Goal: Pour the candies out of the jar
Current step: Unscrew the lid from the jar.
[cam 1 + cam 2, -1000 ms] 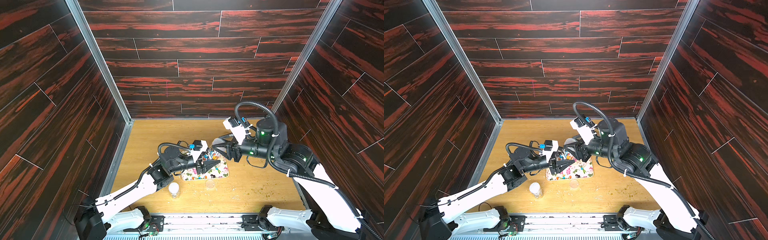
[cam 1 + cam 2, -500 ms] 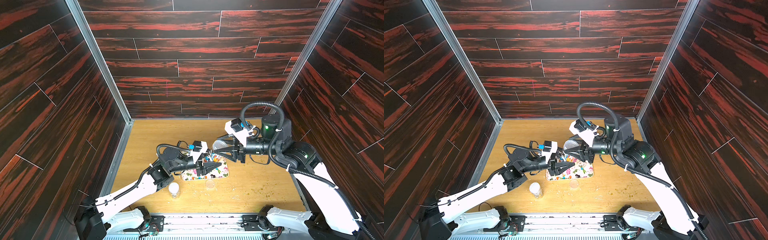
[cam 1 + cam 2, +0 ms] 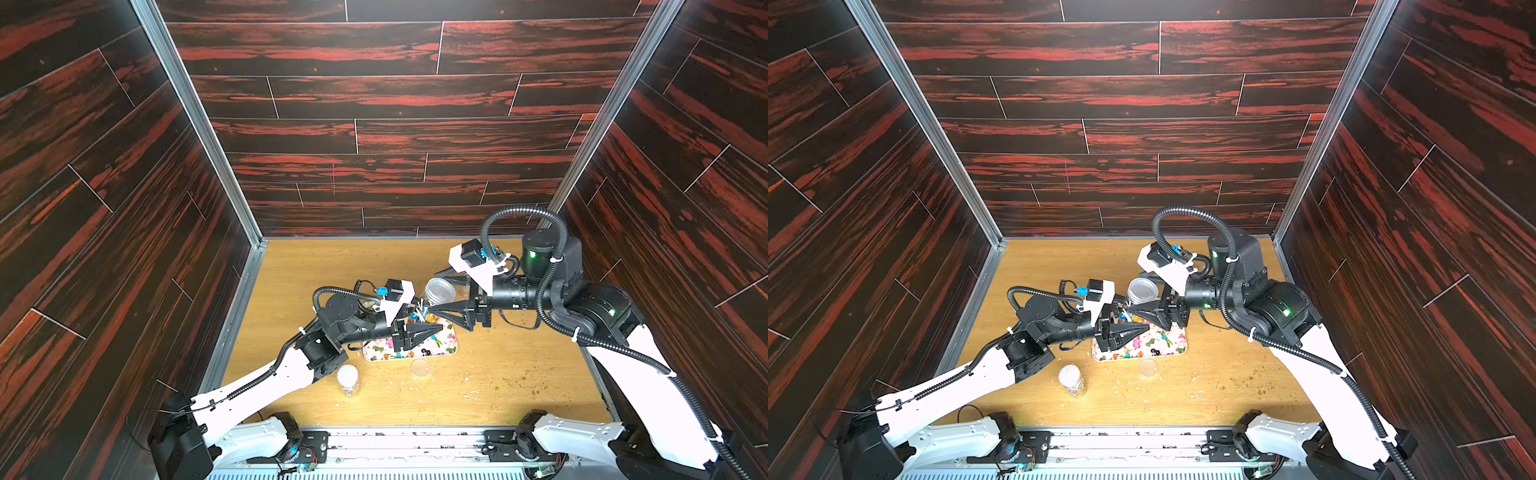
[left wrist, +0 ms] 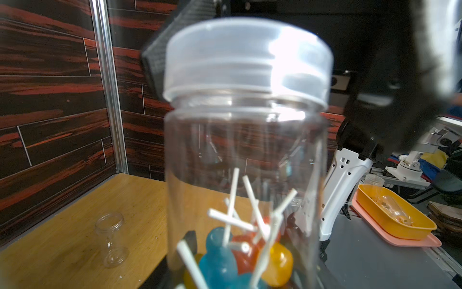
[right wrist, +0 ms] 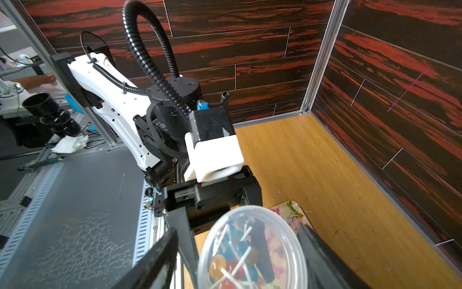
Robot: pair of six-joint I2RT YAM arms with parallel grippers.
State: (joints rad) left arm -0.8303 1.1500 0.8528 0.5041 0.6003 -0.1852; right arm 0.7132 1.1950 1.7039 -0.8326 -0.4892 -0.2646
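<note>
One lidded jar [image 4: 246,155] of candies [image 4: 221,260]

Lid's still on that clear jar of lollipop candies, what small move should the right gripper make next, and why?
Probably close the right gripper on the translucent plastic lid and unscrew: its jaws stand open either side, and the lid caps the clear plastic jar in the left gripper, round colourful candies inside.

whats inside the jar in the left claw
Blue, orange and red candies on white sticks, piled at the base of the jar; empty space up to its lid. The lowest ones are cut off.
</note>
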